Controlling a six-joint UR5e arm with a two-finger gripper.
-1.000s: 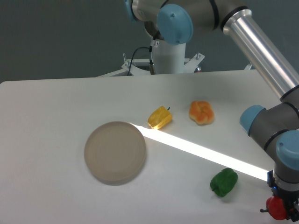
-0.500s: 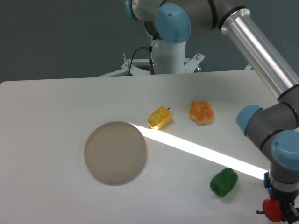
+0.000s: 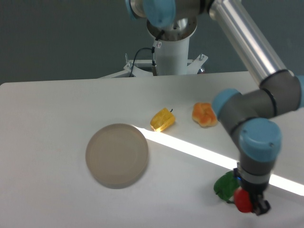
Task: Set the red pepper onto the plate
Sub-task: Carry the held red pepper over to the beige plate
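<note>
Fixed-camera view of a matte white table [image 3: 52, 114] w/ a bright diagonal strip of light crossing its right half. The plate [image 3: 117, 155], a round flat beige-grey disc w/ a low rim and dull finish, is lying left of centre, nothing on it. The red pepper [image 3: 243, 201], small, glossy, rounded, is sitting clamped betw. the dark fingers of the gripper [image 3: 248, 203] near the table's front right edge, well apart from the plate. The pepper is held clear of the table. A green pepper [image 3: 224, 185], lobed and shiny, is lying just beside the red one, on its left, partly hidden by the wrist. A waxy yellow pepper [image 3: 162, 119] w/ a short dark stem is resting near table centre; an orange lumpy item [image 3: 204, 114], type unclear, is sitting to its right. The arm, silver tube w/ grey joints and blue caps, is reaching down from top centre, bending at the elbow, w/ its wrist pointing straight down over the red pepper.
</note>
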